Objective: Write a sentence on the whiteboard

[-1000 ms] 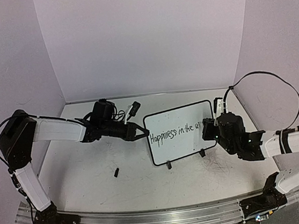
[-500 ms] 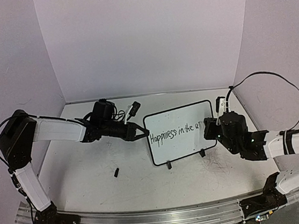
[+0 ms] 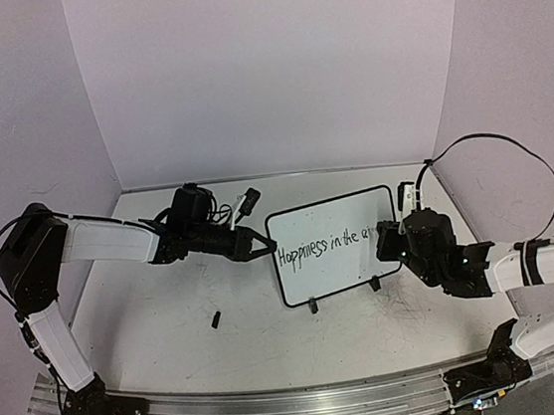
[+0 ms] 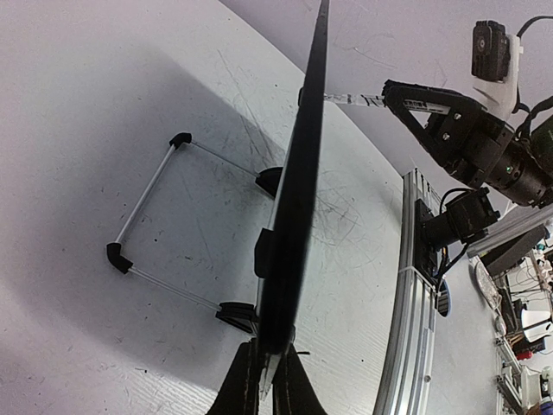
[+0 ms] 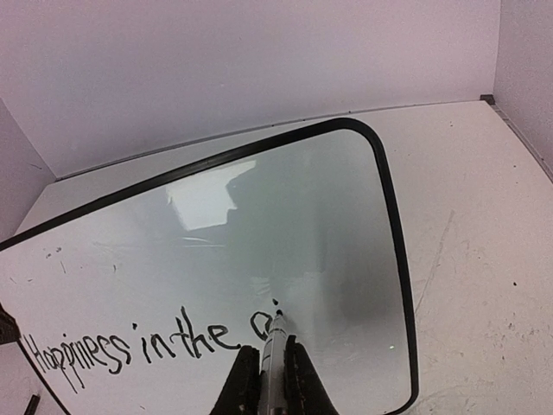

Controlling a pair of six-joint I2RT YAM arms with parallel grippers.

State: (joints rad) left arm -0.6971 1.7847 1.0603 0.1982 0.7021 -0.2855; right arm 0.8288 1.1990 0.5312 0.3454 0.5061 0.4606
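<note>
The whiteboard (image 3: 334,223) stands tilted on its two black feet mid-table; it shows edge-on in the left wrist view (image 4: 298,181) and face-on in the right wrist view (image 5: 259,233). The sentence (image 3: 323,245) reads "Happiness in the a", also in the right wrist view (image 5: 121,346). My left gripper (image 3: 257,245) is shut on the whiteboard's left edge, also seen in its own view (image 4: 264,372). My right gripper (image 3: 386,238) is shut on a marker (image 5: 275,359) whose tip touches the board beside the last letter. The marker also shows in the left wrist view (image 4: 354,99).
A small black marker cap (image 3: 216,320) lies on the table left of the board. The board's wire stand (image 4: 164,216) rests behind it. Walls enclose the back and sides. The aluminium rail (image 3: 279,403) runs along the near edge.
The right arm shifted slightly at the board's right end, drawing back a little and returning; the marker stays at the last letter. The left arm and board have not moved.
</note>
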